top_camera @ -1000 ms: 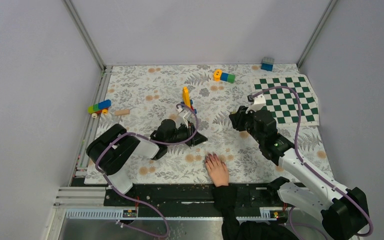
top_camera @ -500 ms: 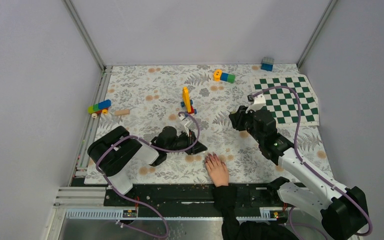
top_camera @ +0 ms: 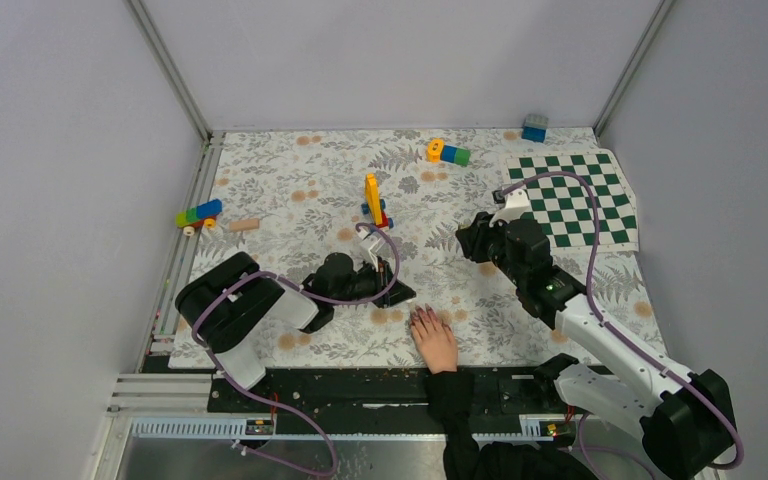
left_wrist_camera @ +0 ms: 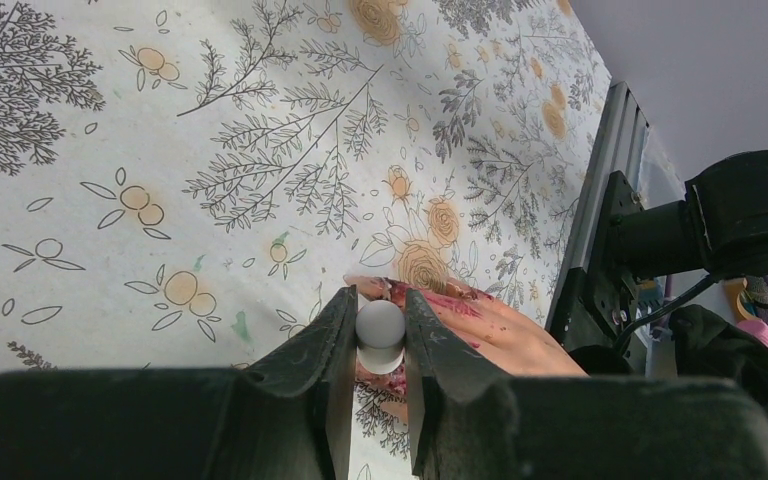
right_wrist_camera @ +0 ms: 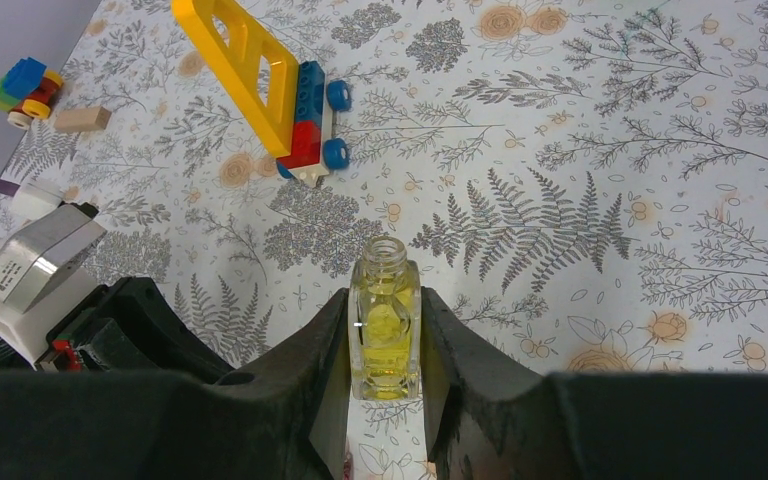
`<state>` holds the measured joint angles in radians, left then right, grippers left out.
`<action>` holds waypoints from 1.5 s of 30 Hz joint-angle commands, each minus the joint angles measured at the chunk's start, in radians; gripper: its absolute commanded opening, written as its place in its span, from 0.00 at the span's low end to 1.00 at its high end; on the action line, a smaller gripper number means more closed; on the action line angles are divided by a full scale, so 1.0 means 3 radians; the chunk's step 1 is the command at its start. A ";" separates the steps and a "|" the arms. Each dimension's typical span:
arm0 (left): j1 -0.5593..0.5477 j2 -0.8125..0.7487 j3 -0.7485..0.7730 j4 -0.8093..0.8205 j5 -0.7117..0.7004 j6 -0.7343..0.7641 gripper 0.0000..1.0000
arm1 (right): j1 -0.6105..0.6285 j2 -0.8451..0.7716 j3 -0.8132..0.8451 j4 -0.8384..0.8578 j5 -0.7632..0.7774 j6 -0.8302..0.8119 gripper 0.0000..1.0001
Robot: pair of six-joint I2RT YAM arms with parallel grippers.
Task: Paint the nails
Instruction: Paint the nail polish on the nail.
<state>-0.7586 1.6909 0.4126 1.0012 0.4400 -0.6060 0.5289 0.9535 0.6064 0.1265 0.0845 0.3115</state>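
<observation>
A pale hand [top_camera: 436, 342] with a black sleeve lies palm down at the mat's near edge. Its dark red nails [top_camera: 421, 314] point away from the arm bases. My left gripper [top_camera: 394, 291] sits just left of the fingertips, shut on a white round brush cap [left_wrist_camera: 380, 324]. In the left wrist view the cap hangs over the paint-smeared fingers of the hand [left_wrist_camera: 500, 335], and the brush tip is hidden. My right gripper [top_camera: 471, 241] hovers right of centre. It is shut on an open glass bottle of yellow liquid [right_wrist_camera: 385, 325], held upright.
A yellow ramp toy on a blue and red wheeled base [top_camera: 373, 200] stands mid-mat. A green chequered mat [top_camera: 575, 200] lies at the right. Toy blocks [top_camera: 448, 152] and a blue block [top_camera: 534, 127] sit at the back. More blocks [top_camera: 198, 213] and a wooden peg [top_camera: 244, 224] lie left.
My left gripper has moved slightly toward the near edge, still close to the hand's fingertips. The right arm has hardly moved.
</observation>
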 commanded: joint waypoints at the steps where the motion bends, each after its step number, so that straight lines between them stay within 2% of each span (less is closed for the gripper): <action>1: -0.0018 0.0043 0.0024 0.0301 -0.0068 0.0029 0.00 | -0.0030 0.0022 0.0034 0.0208 -0.0051 0.0024 0.00; 45: -0.0019 0.0399 0.0181 0.0477 -0.0085 -0.0041 0.00 | -0.0030 0.0183 0.0082 0.0273 -0.0110 0.0019 0.00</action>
<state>-0.7593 1.7969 0.4313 1.0676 0.4313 -0.6140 0.5285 1.0008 0.6064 0.1486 0.0608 0.3115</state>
